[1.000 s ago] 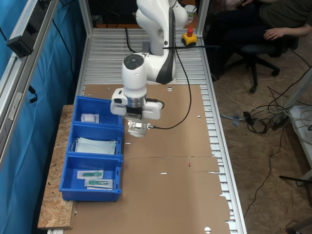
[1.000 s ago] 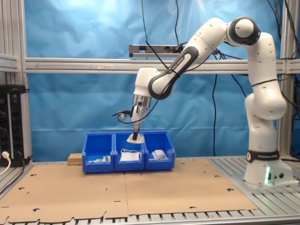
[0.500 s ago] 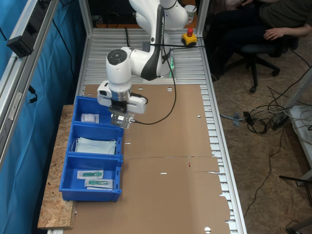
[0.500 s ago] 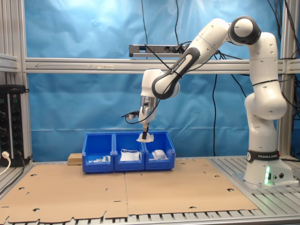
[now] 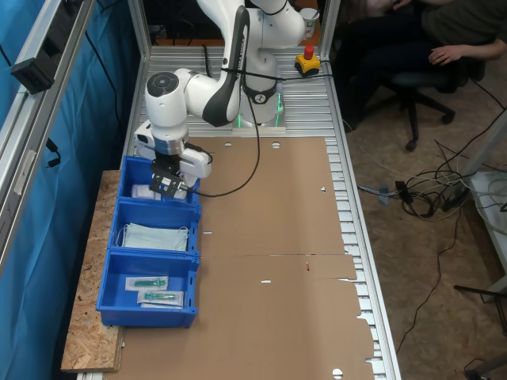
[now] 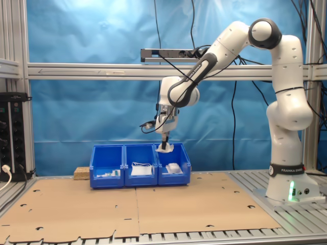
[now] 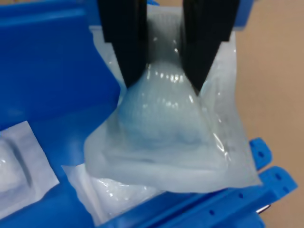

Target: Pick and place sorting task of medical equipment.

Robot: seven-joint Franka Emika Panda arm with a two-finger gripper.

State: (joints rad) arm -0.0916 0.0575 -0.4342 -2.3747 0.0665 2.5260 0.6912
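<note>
My gripper (image 7: pixel 164 78) is shut on the medical equipment (image 7: pixel 166 118), a square white packet pinched at its puffy gauze pad between two black fingers (image 7: pixel 121 38). In the second exterior view the gripper (image 6: pixel 164 147) holds the packet (image 6: pixel 165 150) just above the rim of the blue end bin (image 6: pixel 176 176) at the second exterior view's right. In the first exterior view the gripper (image 5: pixel 168 187) hangs over that same bin (image 5: pixel 131 168), the one farthest from the camera. Another such packet (image 5: pixel 146 191) lies inside it, also seen in the wrist view (image 7: pixel 19 164).
Three blue bins stand in a row on a chipboard slab (image 5: pixel 91 332). The middle bin holds pale blue masks (image 5: pixel 154 236); the near bin holds clear packets with green tips (image 5: pixel 150 289). Brown cardboard (image 5: pixel 269 237) covers the table. A red stop button (image 5: pixel 308 57) and a seated person (image 5: pixel 451 32) are at the back.
The arm has carried the packet from above the cardboard beside the middle bin across to above the end bin holding the other gauze packets. The grip on it has stayed shut.
</note>
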